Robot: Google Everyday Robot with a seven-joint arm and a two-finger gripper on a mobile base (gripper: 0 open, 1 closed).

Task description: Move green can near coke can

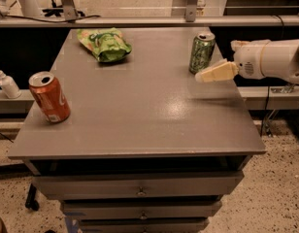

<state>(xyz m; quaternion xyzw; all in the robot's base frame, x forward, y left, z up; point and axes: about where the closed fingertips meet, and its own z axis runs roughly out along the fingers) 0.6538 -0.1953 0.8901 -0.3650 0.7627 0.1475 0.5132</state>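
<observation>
Right, the green can (202, 52) stands upright toward the far right corner of the grey table (140, 125), at about 1 o'clock from the tabletop's middle. Its silver top shows an opened mouth.

The coke can (50, 97) stands at about 9 o'clock from the middle, close to the left edge and well apart from the green can, with nearly the whole width of the top between them.

Your gripper (215, 73) comes in from the right side at roughly 3 o'clock, on the end of the white arm (275, 58), which reaches in over the table's right edge. Its cream tip points left and sits just beside the green can, at about 5 o'clock from it, level with the can's lower part. You cannot tell from this view whether the tip touches the can, nor whether the gripper is open or closed. It holds nothing that you can see.

A green snack bag (105, 44) lies flat at about 11 o'clock, near the back edge and apart from both cans.

Below the tabletop are drawers (140, 184) with small knobs. Off the table, at 9 o'clock beyond the coke can, a white pump bottle (7, 84) stands on a lower ledge.
</observation>
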